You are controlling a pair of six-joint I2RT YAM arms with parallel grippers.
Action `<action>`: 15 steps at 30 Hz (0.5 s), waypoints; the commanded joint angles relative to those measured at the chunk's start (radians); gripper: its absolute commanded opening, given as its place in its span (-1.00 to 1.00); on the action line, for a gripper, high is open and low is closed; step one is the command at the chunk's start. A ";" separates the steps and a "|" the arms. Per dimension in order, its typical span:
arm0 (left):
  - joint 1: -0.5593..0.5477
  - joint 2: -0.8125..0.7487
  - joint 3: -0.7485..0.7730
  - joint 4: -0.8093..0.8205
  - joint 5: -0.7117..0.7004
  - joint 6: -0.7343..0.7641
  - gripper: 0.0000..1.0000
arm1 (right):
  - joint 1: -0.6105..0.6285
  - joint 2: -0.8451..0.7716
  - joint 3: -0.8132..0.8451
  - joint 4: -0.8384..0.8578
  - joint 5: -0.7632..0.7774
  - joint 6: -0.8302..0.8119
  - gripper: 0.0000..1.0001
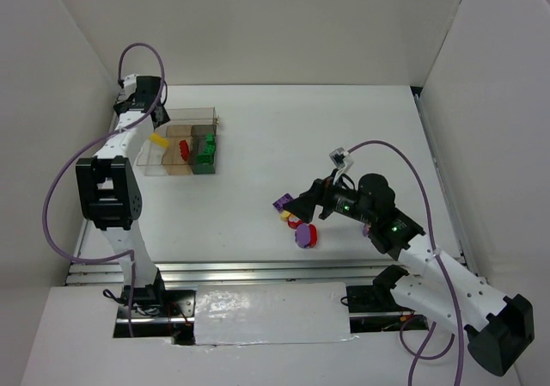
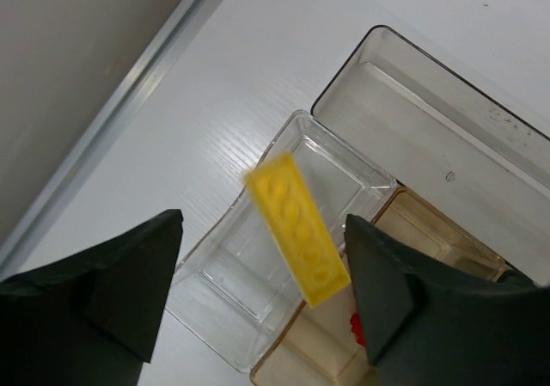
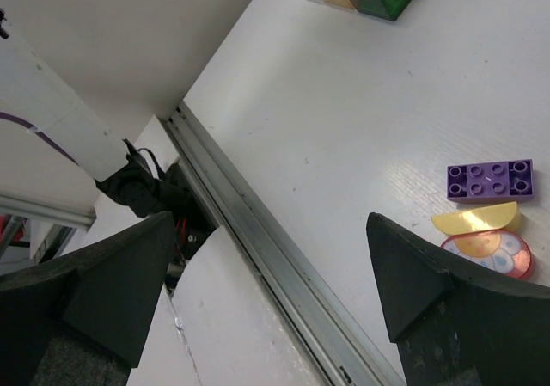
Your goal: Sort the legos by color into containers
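**A:** What are the left jaws doing?

**B:** They are spread apart and grip nothing. The yellow bar hangs tilted in the gap between them, and its upper end is blurred. Its lower corner is just beside one finger; I cannot tell whether they touch. I'd say this is the release.

**A:** What is it over?

**B:** The clear compartment at the left end of the box. The compartments to its right already hold a red piece and green pieces.

**A:** And the right jaws?

**B:** They are wide open with nothing between them, high over the desk and well right of the box. Just past them lie a purple brick, a yellow half-round and a red disc. The half-round lies against the disc and just beside the brick.

**A:** So which step is this?

**B:** Yellow is going in, and the loose cluster on the right is not yet sorted.

**A:** What does the next move call for?

**B:** The left arm should probably lift clear of the box walls. The right jaws need to come down squarely on one piece. The brick looks easiest, closing across its narrow sides without nudging the half-round.
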 commanded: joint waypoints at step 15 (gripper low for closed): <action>-0.138 -0.278 -0.017 -0.062 0.287 -0.030 0.99 | -0.007 0.031 0.090 -0.136 0.194 -0.020 0.99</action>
